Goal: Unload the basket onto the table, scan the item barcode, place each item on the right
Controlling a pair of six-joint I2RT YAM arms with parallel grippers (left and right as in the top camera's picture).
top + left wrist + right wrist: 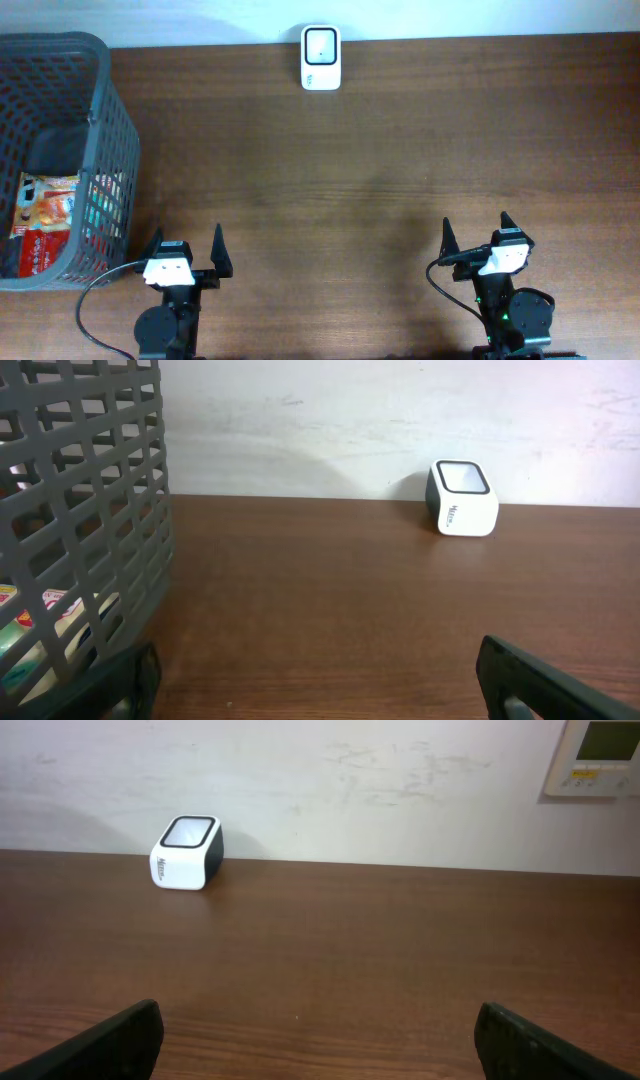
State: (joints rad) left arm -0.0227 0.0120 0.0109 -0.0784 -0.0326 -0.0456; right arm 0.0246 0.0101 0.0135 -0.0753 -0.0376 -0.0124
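Note:
An orange and red packaged item (45, 220) lies inside the grey mesh basket (110, 130) at the far left; through the mesh it shows faintly in the left wrist view (40, 622). A white barcode scanner (321, 58) with a dark window stands at the table's back edge (462, 499) (186, 853). My left gripper (186, 246) hangs open near the front edge, just right of the basket, with nothing between its fingers (318, 675). My right gripper (476, 234) is open and empty too, at the front right (318, 1035).
The basket wall (90, 510) stands close on the left gripper's left side. A pale wall runs behind the table, with a control panel (597, 758) mounted on it at the right. Brown wooden tabletop (350, 170) lies between grippers and scanner.

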